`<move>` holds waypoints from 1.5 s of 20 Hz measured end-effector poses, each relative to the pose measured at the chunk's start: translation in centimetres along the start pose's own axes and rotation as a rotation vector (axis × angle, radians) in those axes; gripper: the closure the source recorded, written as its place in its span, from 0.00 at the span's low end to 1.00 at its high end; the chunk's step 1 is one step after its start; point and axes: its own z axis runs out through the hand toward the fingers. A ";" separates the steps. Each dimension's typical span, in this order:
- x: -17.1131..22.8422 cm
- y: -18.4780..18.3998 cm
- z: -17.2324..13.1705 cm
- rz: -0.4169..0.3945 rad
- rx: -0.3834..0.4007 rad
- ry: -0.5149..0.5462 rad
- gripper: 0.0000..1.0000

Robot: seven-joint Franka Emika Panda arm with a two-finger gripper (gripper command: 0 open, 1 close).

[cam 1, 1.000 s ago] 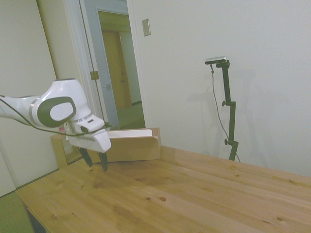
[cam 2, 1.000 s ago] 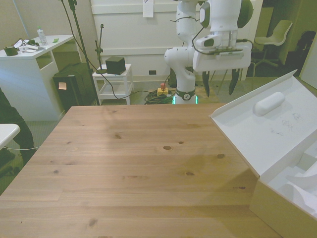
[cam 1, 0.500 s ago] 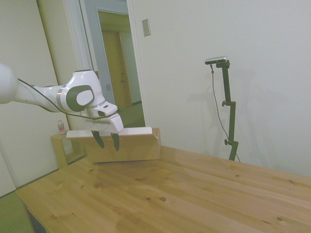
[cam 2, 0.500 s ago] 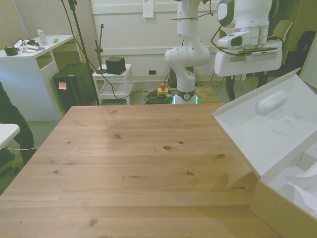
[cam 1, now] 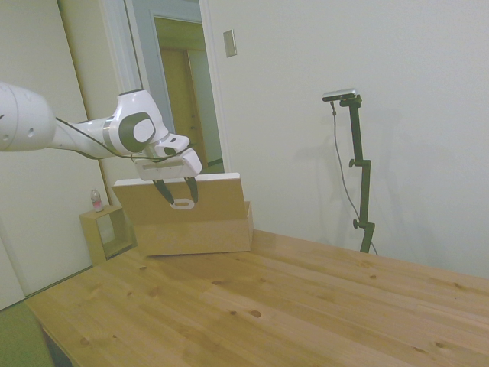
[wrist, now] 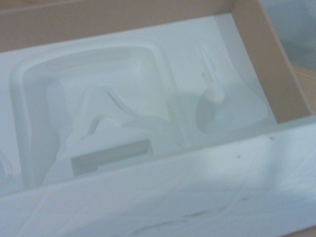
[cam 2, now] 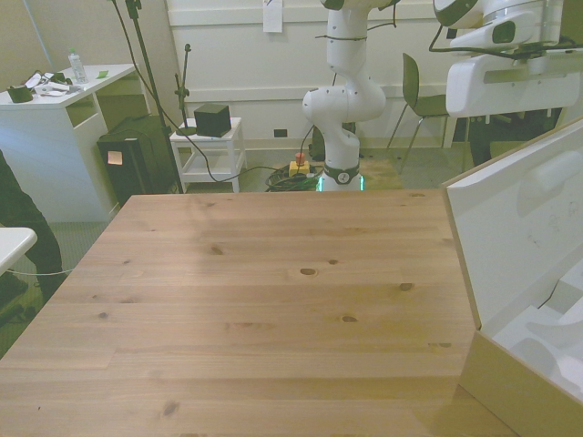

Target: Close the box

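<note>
The tan cardboard box (cam 1: 197,235) stands at the far end of the table in the side view. Its lid (cam 1: 183,200) is raised nearly upright, showing its tan outer face and the oval cutout. My gripper (cam 1: 181,200) is open, its dark fingers (cam 1: 163,193) in front of that outer face near the lid's top edge. In the front view the lid (cam 2: 524,228) shows its white inside at the right, above the box base (cam 2: 510,387); the hand's white housing (cam 2: 510,82) hangs behind the lid, fingers partly hidden. The wrist view looks into the box's white moulded insert (wrist: 123,113).
A small open wooden cube shelf (cam 1: 103,233) with a bottle (cam 1: 96,200) on top stands beyond the table end. In the front view a white desk (cam 2: 55,105) and a person's dark sleeve (cam 2: 14,214) are at the left, a chair (cam 2: 424,91) behind.
The gripper has risen and moved toward the box. The lid, which lay slanted open over the table, has swung up to nearly upright.
</note>
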 end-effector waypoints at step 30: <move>0.6 8.0 1.6 0.216 -0.134 -0.143 0.00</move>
